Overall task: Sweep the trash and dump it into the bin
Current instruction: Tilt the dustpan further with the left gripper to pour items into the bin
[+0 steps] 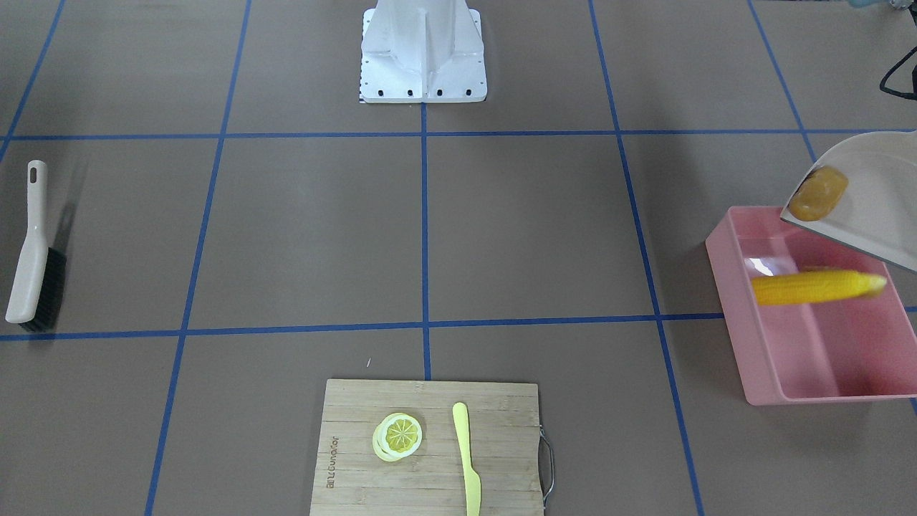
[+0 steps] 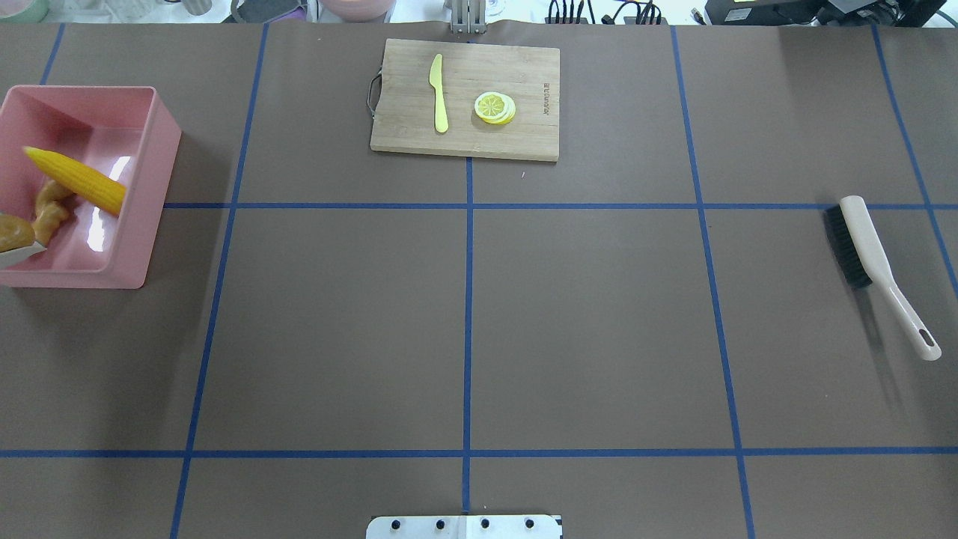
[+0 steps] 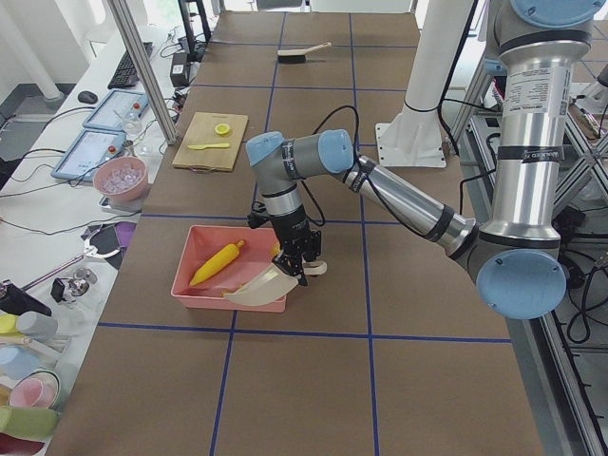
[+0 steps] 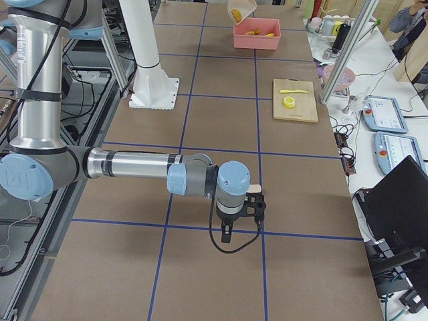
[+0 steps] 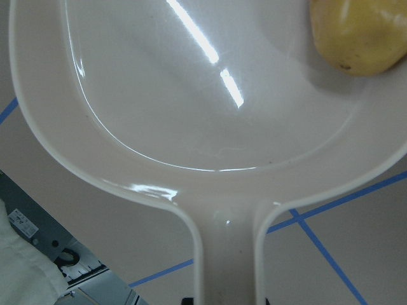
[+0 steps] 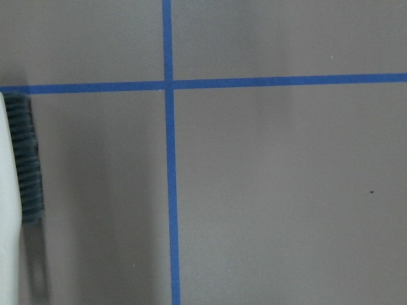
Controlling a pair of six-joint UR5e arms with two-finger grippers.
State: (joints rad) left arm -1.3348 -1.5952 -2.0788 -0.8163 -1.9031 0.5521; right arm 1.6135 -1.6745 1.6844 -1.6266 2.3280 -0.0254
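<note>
A brown desk (image 2: 464, 314) crossed by blue tape lines (image 2: 468, 337) is being shown. Cables (image 2: 599, 13) are strung along its far edge, and a side bench with tablets (image 3: 95, 152) is running past one end (the robot's white base (image 2: 464, 526) is at the near edge).

The beige dustpan (image 1: 874, 193) is being grasped by its handle in the left end effector (image 3: 304, 270), clenched on it, and is being held tilted, mouth down, over the pink bin (image 2: 146, 209). The potato (image 1: 818, 193) is being carried at the pan's lip, just ahead of that end effector.

Below it, inside the bin, the corn cob (image 2: 75, 180) is being seen blurred. Its long axis is slanting across the tub, with the tapered tip directed away from the right end effector. The ginger root (image 2: 51, 209) is being partly covered by it.

The right end effector (image 4: 227, 229) is released. The brush (image 2: 861, 239) is lying on the desk just beside it.
</note>
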